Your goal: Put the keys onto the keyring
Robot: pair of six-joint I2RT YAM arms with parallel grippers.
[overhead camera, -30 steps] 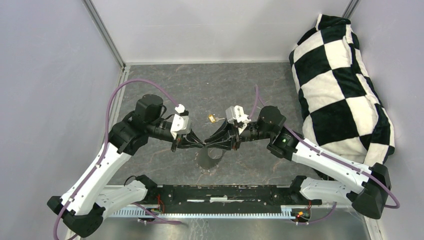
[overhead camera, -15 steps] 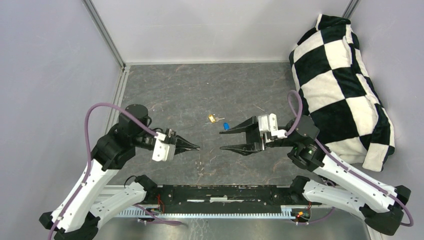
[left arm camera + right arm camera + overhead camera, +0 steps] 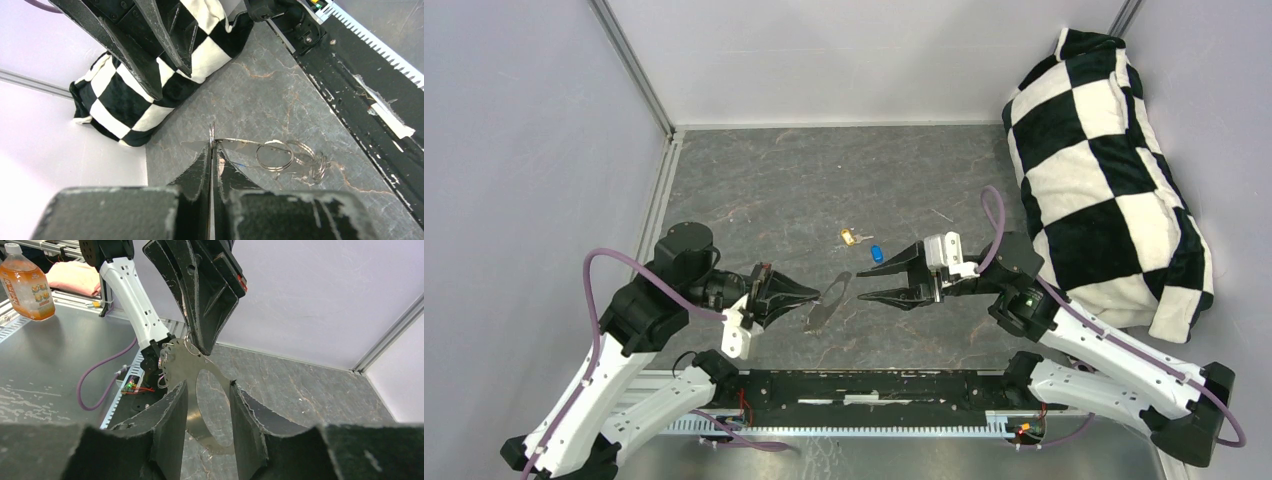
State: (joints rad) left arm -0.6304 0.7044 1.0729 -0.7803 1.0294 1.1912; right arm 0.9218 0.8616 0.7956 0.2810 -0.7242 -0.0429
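The keyring [image 3: 828, 299] is a thin grey-silver band loop. My left gripper [image 3: 817, 293] is shut on its edge and holds it above the table. In the left wrist view the band [image 3: 235, 144] sticks out from the closed fingertips of my left gripper [image 3: 211, 148], with small split rings [image 3: 274, 156] hanging on it. My right gripper [image 3: 861, 285] is open, just right of the loop and not touching it. In the right wrist view the loop [image 3: 181, 363] hangs just beyond the gap of my right gripper [image 3: 208, 385]. The gold key [image 3: 851, 237] and the blue key [image 3: 876, 252] lie on the table behind.
A black-and-white checkered pillow [image 3: 1104, 180] fills the right side, and also shows in the left wrist view [image 3: 125, 100]. Grey walls close the back and sides. A black rail [image 3: 874, 385] runs along the near edge. An orange bottle [image 3: 25, 285] stands off the table.
A second ago both grippers met at the keyring. The right let go, opened and drew back right. The left arm turned its wrist, still pinching the keyring. The blue key came into view.
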